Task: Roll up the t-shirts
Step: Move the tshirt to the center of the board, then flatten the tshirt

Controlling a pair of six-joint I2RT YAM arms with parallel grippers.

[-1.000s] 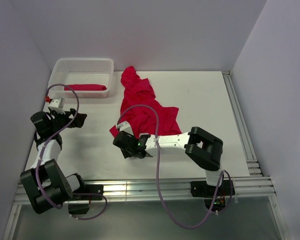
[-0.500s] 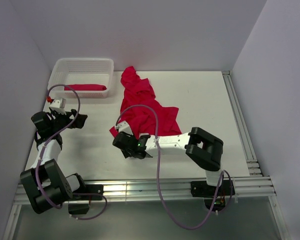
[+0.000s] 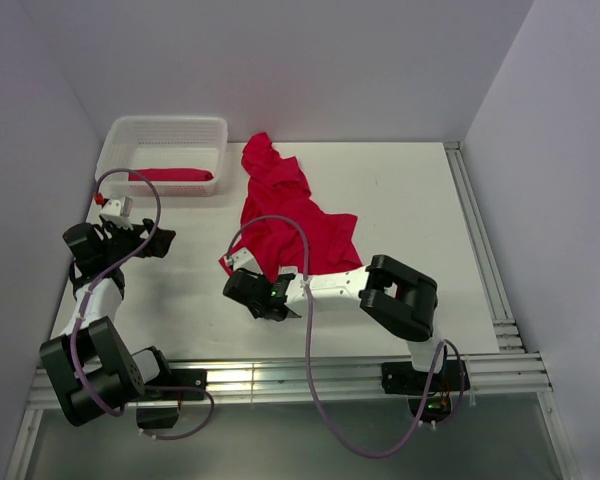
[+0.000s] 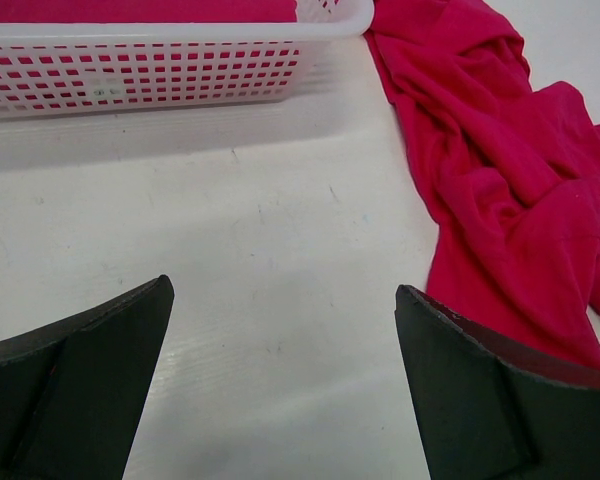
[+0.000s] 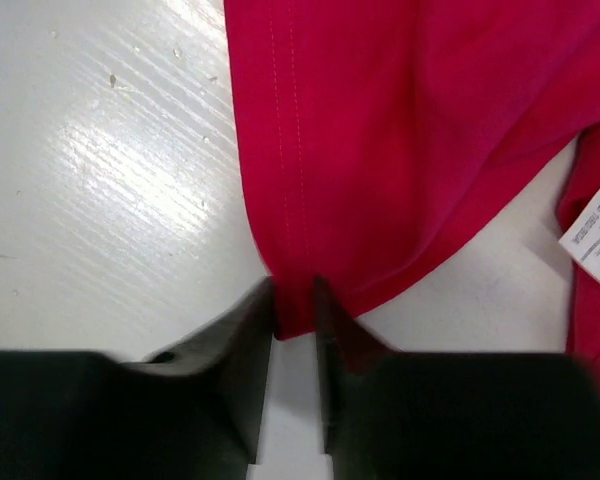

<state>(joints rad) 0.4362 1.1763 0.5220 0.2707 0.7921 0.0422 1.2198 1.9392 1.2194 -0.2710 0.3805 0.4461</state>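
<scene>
I log: left fingers [image 4: 80, 380] spread wide above counter [image 4: 280, 280]; right fingers [image 5: 245, 345] pinching loose t-shirt [image 5: 400, 130] at its hem corner (white label nearby); second t-shirt [image 3: 170, 175] in basket [image 3: 115, 148].

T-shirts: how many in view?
2. One t-shirt lies in the basket, far left; the other t-shirt sprawls on the table, its near corner between the right gripper fingers.
</scene>
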